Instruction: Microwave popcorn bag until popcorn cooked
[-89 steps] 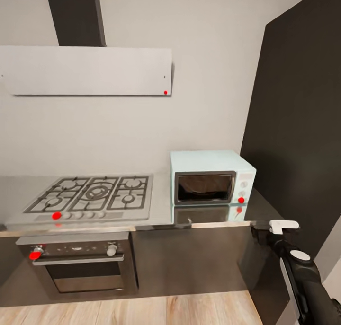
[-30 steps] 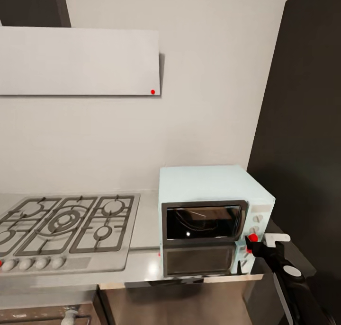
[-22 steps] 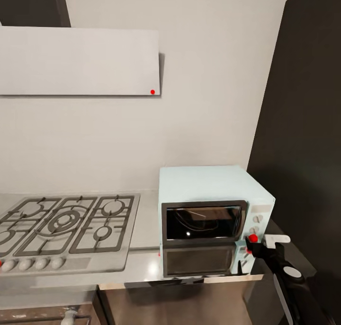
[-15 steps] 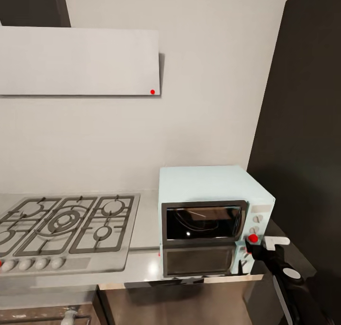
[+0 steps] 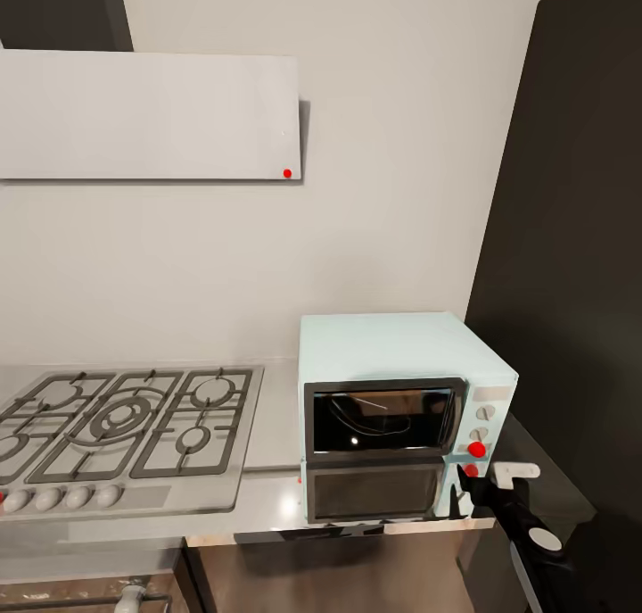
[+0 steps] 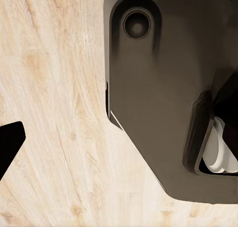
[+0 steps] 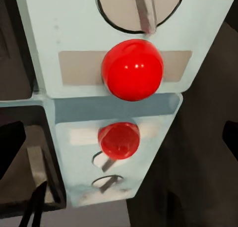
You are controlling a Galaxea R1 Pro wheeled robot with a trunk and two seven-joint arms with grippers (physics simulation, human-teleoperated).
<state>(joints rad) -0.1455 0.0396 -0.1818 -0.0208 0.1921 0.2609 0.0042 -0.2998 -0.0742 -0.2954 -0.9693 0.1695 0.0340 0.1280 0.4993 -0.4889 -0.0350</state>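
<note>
The pale mint-blue microwave (image 5: 401, 408) stands on the grey steel countertop (image 5: 276, 506), its dark glass door shut. My right gripper (image 5: 489, 481) hangs just in front of and below the round red light (image 5: 477, 450) on its control panel. In the right wrist view that gripper (image 7: 121, 140) is open, its dark fingertips (image 7: 11, 147) at the frame's edges, facing the red light (image 7: 132, 69) and a knob (image 7: 141, 4). My left gripper (image 6: 119, 138) points down at the wooden floor (image 6: 49, 88), open and holding nothing. The popcorn bag and popcorn are out of view.
A steel gas hob (image 5: 125, 421) lies left of the microwave, under a pale extractor hood (image 5: 147, 118). A tall dark panel (image 5: 571, 238) closes off the right side next to the microwave. My own dark base (image 6: 163, 88) sits over the floor in the left wrist view.
The camera came closer to the microwave since three seconds ago. In the last second my right gripper dropped from the red light's height to just below it.
</note>
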